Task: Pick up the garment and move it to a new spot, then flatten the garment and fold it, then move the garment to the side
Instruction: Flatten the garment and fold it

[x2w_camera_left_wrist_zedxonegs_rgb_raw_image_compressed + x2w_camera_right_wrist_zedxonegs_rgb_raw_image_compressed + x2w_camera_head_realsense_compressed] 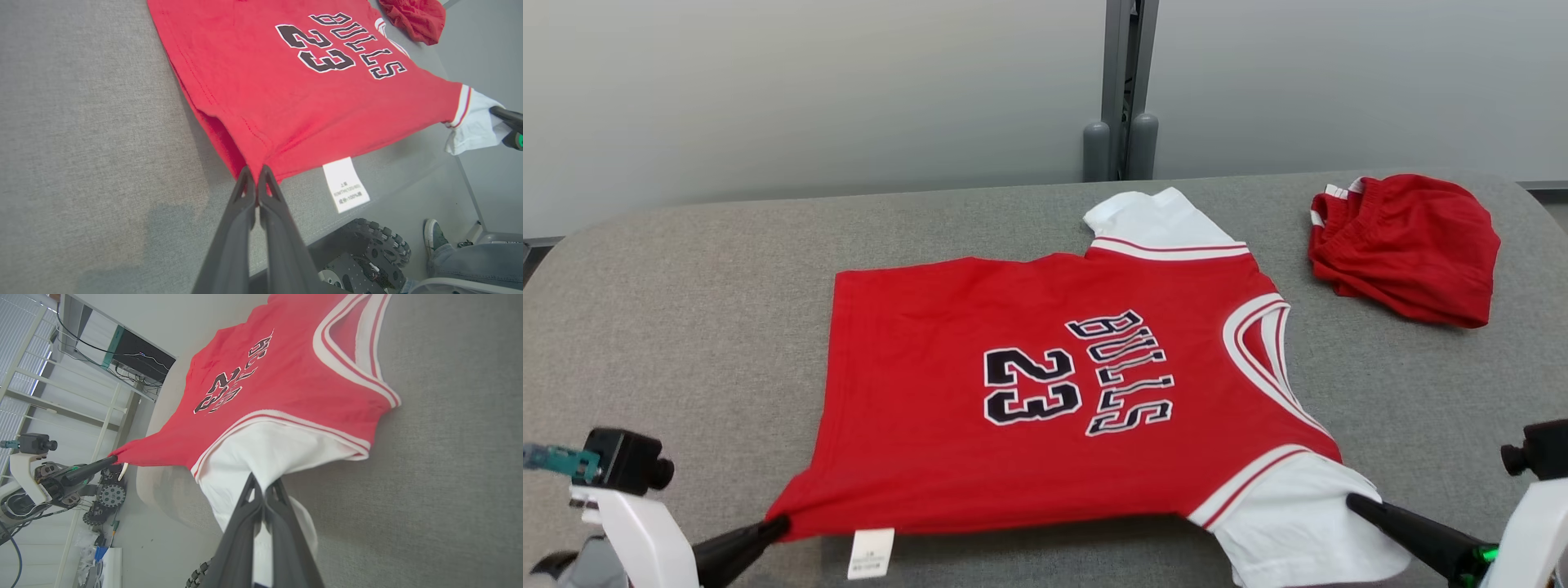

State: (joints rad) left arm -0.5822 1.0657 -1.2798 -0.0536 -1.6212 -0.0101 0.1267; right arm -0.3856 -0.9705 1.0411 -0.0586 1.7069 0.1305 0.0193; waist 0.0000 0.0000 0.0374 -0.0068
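The garment (1045, 392), a red jersey with white sleeves, was spread across the middle of the grey padded surface (686, 310), with its near edge held taut. It was judged light, soft and limp, likely to sag and wrinkle wherever unsupported, so hold was best taken at corners and hems. The left claw (774, 527) was clamped on the near left hem corner, beside a white label (872, 553). The right claw (1357, 501) was clamped on the near white sleeve (1298, 506). The cloth-covered surface was judged likely to drag on the fabric. A second red garment (1409, 245) lay bunched at the far right. Behind were seen a pale wall (809, 90) and a grey post (1123, 90).
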